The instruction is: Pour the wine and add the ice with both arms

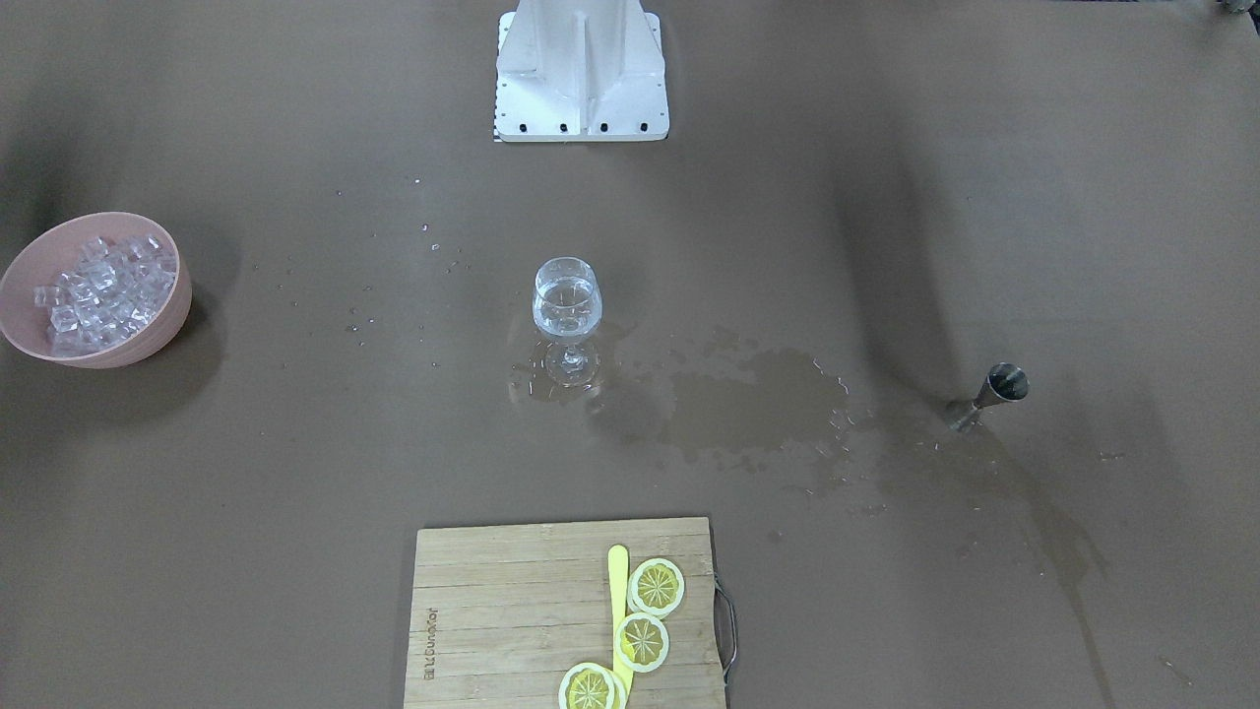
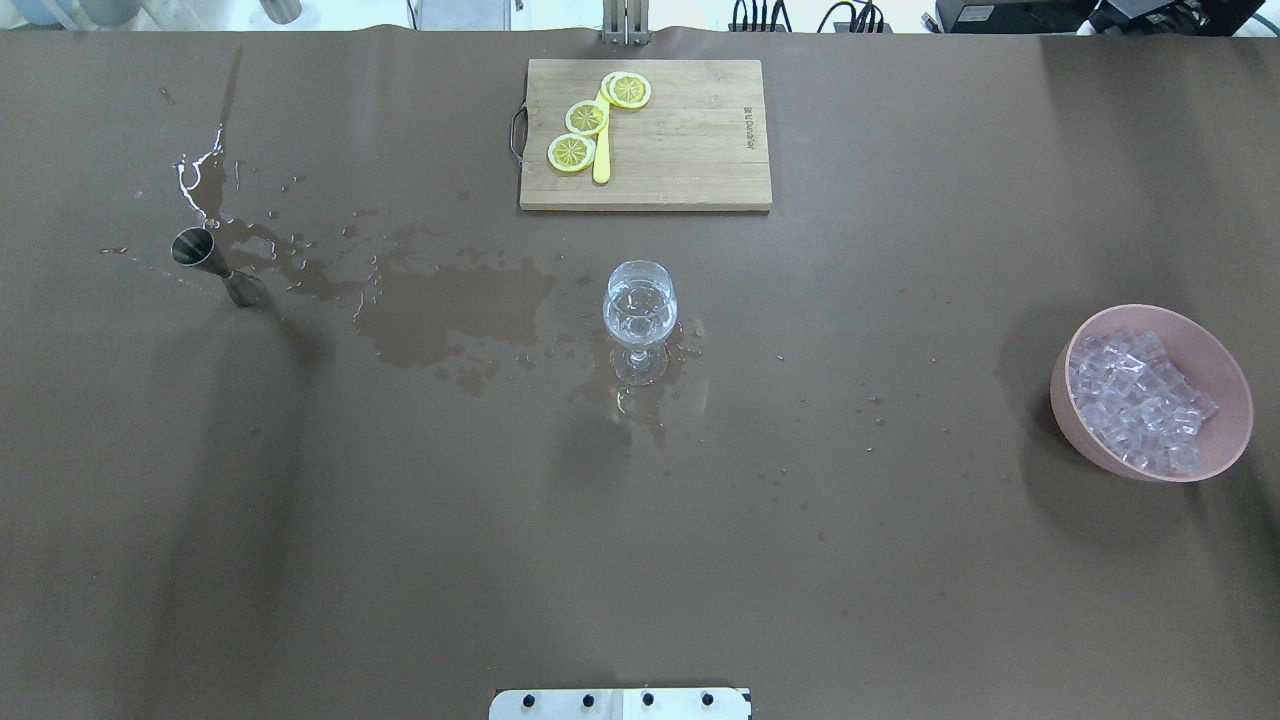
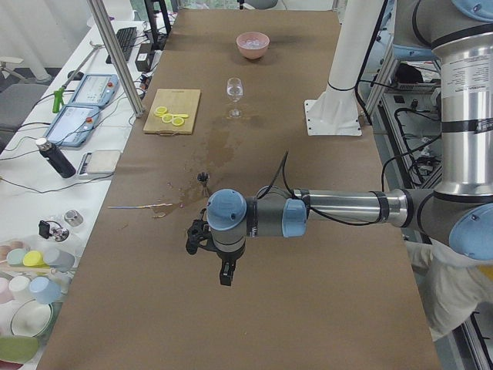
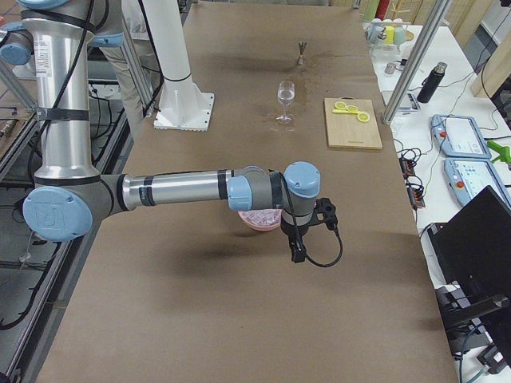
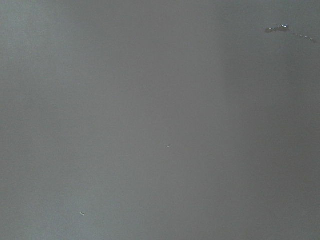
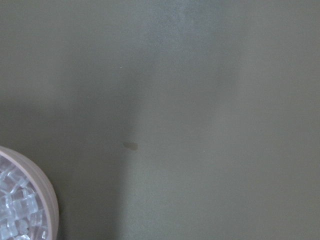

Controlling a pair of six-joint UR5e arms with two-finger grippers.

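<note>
Just beside the right gripper (image 4: pixel 297 254) sits 1 pink bowl (image 4: pixel 259 222) heaped with ice (image 1: pixel 98 290), too many cubes to count; ahead of the left gripper (image 3: pixel 225 277) stand 1 jigger (image 1: pixel 996 386) and, farther off, 1 glass (image 1: pixel 566 323) holding the wine (image 1: pixel 565 303). Whether either gripper is open, I cannot tell, but both grip nothing. Pouring looks done; ice likely comes next, calling for the right gripper to move over the bowl. 1 board (image 1: pixel 512 611) carries 4 lemon slices (image 1: pixel 657 587).

The pink bowl (image 4: pixel 259 222) is largely hidden behind the right arm (image 4: pixel 184 190) and is cropped by the right wrist view's corner. The cutting board (image 1: pixel 512 611) is cut off at the front view's lower edge. Of the left gripper (image 3: pixel 224 279) and right gripper (image 4: pixel 297 255), the spread cannot be told.
</note>
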